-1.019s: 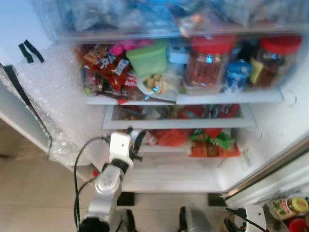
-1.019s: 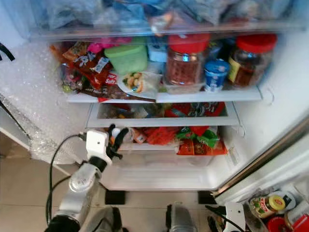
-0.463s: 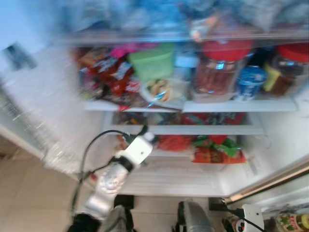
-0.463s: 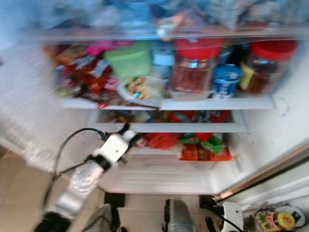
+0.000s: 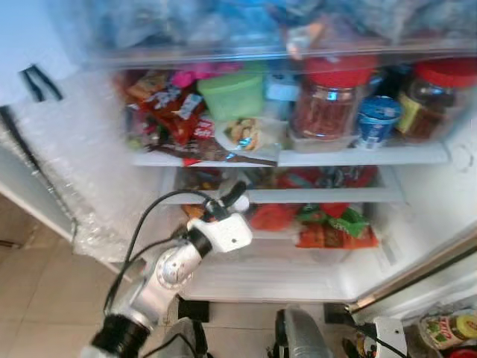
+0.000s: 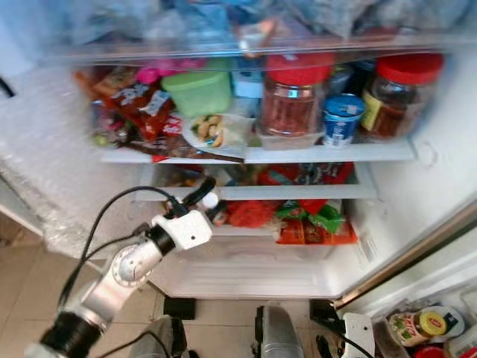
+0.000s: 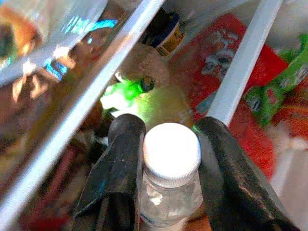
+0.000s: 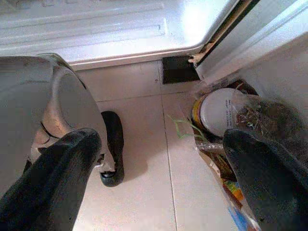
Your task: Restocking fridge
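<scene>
Nearest to me, my right gripper (image 8: 159,173) hangs idle over the tiled floor (image 8: 144,144) with its fingers spread wide and nothing between them; a jar with a yellow lid (image 6: 417,326) and other supplies sit in the shelf of the fridge's open door.

Further out, my left gripper (image 7: 168,159) is clamped on a small clear bottle with a white cap (image 7: 172,153), one black finger on each side just under the cap. In the head views that bottle (image 5: 240,201) sits at the front lip of the lower shelf (image 5: 328,195), near its left end, not yet resting inside.

Beyond it, the lower compartment already holds red and green packets (image 5: 335,224), and a green bottle (image 7: 129,91) lies deeper in. The shelf above is crowded: snack bags (image 5: 171,112), a green tub (image 5: 233,91), red-lidded jars (image 5: 328,101) and a blue cup (image 5: 376,119).

So I reckon this item is mid-placement: it must still be pushed in, set down and released.
</scene>
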Tool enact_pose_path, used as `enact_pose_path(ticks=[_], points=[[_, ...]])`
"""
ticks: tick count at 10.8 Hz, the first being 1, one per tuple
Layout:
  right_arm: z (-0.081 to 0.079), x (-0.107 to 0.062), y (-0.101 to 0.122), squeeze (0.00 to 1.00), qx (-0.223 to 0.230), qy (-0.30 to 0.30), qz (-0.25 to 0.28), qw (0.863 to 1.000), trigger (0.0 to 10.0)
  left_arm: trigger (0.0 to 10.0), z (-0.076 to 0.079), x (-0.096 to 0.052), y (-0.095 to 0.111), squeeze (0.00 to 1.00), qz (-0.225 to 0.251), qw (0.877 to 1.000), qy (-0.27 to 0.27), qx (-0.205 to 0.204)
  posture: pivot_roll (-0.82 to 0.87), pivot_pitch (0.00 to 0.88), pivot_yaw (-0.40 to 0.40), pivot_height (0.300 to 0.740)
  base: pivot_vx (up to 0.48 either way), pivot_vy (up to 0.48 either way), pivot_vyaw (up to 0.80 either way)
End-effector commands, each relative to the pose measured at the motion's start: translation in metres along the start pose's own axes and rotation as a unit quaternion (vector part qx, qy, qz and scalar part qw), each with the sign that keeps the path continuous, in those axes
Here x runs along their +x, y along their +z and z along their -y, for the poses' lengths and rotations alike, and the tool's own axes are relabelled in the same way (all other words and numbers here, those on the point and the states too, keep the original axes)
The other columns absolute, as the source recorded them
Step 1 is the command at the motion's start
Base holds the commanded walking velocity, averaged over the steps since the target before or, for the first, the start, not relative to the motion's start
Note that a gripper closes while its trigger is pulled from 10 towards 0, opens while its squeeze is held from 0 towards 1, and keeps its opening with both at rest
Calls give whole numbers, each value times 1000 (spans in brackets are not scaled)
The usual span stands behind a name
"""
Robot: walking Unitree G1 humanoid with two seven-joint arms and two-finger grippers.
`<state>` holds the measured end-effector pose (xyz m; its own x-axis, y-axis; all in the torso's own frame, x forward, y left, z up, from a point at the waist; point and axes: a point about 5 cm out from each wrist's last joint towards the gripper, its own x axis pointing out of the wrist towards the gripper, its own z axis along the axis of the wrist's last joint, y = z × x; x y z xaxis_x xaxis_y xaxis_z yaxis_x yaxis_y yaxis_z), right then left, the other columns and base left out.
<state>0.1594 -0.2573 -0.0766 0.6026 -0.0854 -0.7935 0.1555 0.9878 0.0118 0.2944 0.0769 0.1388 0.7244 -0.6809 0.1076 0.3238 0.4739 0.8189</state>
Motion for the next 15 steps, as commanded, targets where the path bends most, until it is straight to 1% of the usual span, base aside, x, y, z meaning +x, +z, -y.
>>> enact_pose_path(ticks=[1, 2, 3, 4, 5, 6, 8, 9, 10, 11, 12, 13, 14, 15], points=[[1, -2, -8, 0, 9, -4, -11, 1000, 10000, 10000, -2, 3, -3, 0, -10, 998, -9, 64, -129, 169, 54, 647, 0, 0, 0], [0, -2, -8, 0, 9, -4, -10, 1000, 10000, 10000, -2, 5, -11, 0, -27, 994, -13, 102, -134, 169, 55, 647, 0, 0, 0], [0, -2, -7, 0, 12, -5, -9, 1000, 10000, 10000, -1, 9, -21, 0, -41, 992, -19, 120, -134, 170, 56, 647, 0, 0, 0], [0, -2, -7, 0, 12, -6, -9, 1000, 10000, 10000, 3, 13, -27, 0, -48, 990, -38, 130, -132, 170, 55, 647, 0, 0, 0], [0, -1, -7, 0, 14, -7, -8, 1000, 10000, 10000, 5, 19, -37, 0, -62, 985, -44, 157, -137, 166, 60, 647, 0, 0, 0], [1, -2, -7, 0, 18, -9, -6, 1000, 10000, 10000, 2, 21, -47, 0, -88, 981, -38, 168, -143, 166, 59, 647, 0, 0, 0], [1, -2, -6, 0, 18, -12, -4, 1000, 10000, 10000, -4, 26, -60, 0, -121, 975, -20, 186, -143, 164, 56, 647, 0, 0, 0], [2, -2, -6, 0, 19, -14, -4, 1000, 10000, 10000, -6, 28, -64, 0, -137, 974, -7, 180, -141, 164, 56, 647, 0, 0, 0], [2, -1, -6, 0, 19, -14, -3, 1000, 10000, 10000, -5, 30, -66, 0, -144, 974, -2, 176, -142, 163, 54, 647, 0, 0, 0], [2, -1, -5, 0, 19, -14, -3, 1000, 10000, 10000, -4, 32, -65, 0, -146, 976, 3, 164, -143, 162, 55, 647, 0, 0, 0], [2, -1, -5, 0, 19, -15, -2, 1000, 10000, 10000, -6, 35, -65, 0, -150, 976, 15, 160, -144, 161, 56, 647, 0, 0, 0], [2, -1, -4, 0, 19, -15, -2, 1000, 10000, 10000, -9, 38, -64, 59, -149, 976, 24, 157, -148, 161, 57, 647, 0, 0, 0], [2, -1, -4, 0, 19, -15, -2, 1000, 10000, 10000, -14, 42, -62, 1000, -146, 977, 36, 152, -146, 161, 57, 647, 0, 0, 0], [2, -1, -4, 0, 19, -16, -2, 1000, 10000, 10000, -16, 43, -62, 1000, -146, 978, 38, 147, -146, 161, 57, 647, 0, 0, 0]])
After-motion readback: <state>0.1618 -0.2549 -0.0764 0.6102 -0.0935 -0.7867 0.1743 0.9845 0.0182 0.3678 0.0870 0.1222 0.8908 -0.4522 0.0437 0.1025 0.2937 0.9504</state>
